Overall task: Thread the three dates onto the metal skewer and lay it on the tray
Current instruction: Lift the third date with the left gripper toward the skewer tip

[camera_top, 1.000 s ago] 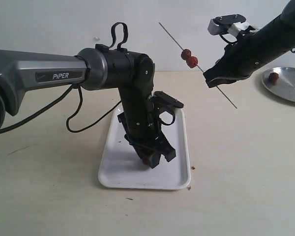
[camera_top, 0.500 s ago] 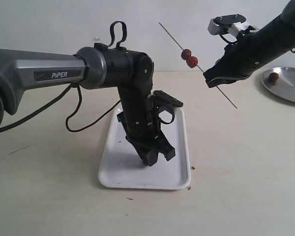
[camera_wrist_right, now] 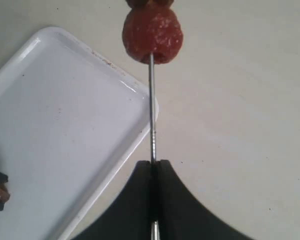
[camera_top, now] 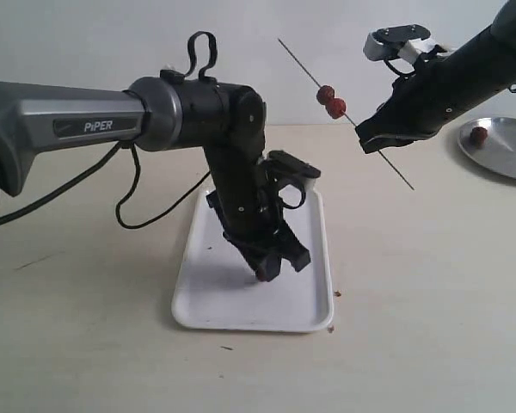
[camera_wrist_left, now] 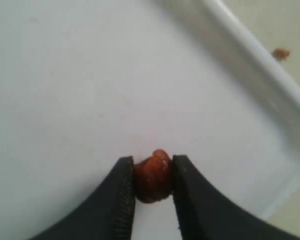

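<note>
My left gripper (camera_top: 267, 271) (camera_wrist_left: 152, 172) is shut on one dark-red date (camera_wrist_left: 152, 175) (camera_top: 261, 275), held just above the floor of the white tray (camera_top: 232, 310) (camera_wrist_left: 250, 55). High at the right, my right gripper (camera_top: 371, 142) (camera_wrist_right: 153, 165) is shut on the thin metal skewer (camera_top: 297, 58) (camera_wrist_right: 151, 110), which slants up to the left in the air. Two dates (camera_top: 331, 101) sit threaded on it, side by side; the nearer one (camera_wrist_right: 152, 32) fills the right wrist view's edge. The tray's corner (camera_wrist_right: 65, 125) lies below the skewer.
A round silver plate (camera_top: 507, 155) holding a fourth dark-red fruit (camera_top: 478, 134) stands at the far right. A black cable (camera_top: 142, 206) loops from the left arm down beside the tray. Small crumbs (camera_top: 331, 327) lie off the tray's near right corner.
My left gripper, with the date in it, has shifted slightly right and lifted a little over the tray. The right arm and skewer have stayed still.
</note>
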{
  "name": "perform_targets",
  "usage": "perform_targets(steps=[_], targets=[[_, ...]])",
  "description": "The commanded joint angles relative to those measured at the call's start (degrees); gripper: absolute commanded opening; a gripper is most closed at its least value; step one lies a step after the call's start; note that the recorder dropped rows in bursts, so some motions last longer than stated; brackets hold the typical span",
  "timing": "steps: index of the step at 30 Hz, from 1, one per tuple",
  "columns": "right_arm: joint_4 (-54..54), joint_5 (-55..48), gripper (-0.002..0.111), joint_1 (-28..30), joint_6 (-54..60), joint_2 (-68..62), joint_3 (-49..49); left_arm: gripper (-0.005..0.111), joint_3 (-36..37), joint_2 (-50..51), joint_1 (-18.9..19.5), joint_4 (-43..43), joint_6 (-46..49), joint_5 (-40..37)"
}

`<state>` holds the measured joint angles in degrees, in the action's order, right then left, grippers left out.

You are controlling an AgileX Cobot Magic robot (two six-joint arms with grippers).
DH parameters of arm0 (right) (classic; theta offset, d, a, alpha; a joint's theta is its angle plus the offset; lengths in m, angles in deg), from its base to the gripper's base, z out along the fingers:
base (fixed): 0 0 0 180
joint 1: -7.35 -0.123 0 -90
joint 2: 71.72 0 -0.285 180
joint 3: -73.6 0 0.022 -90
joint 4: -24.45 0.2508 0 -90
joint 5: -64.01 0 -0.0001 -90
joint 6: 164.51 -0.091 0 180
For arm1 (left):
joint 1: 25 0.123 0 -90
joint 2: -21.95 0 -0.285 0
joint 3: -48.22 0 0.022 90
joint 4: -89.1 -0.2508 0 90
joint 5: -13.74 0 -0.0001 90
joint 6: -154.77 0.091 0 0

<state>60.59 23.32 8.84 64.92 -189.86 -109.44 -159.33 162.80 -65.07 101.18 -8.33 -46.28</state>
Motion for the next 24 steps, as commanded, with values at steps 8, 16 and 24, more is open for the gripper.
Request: perform_targets(steps=[8,16,24], targets=[[3.0,0.17,0.0,0.24,-0.03,0.42,-0.09,0.027,0.13,-6.06,12.62,23.52,2.81,19.2],[6.71,-2.51,0.0,0.13,-0.03,-0.95,-0.09,0.027,0.13,-6.34,21.44,59.08,14.53,21.47],[16.1,-5.17,0.0,0.13,5.08,-5.46,-0.09,0.027,0.13,-6.34,23.02,76.08,23.68,29.38]])
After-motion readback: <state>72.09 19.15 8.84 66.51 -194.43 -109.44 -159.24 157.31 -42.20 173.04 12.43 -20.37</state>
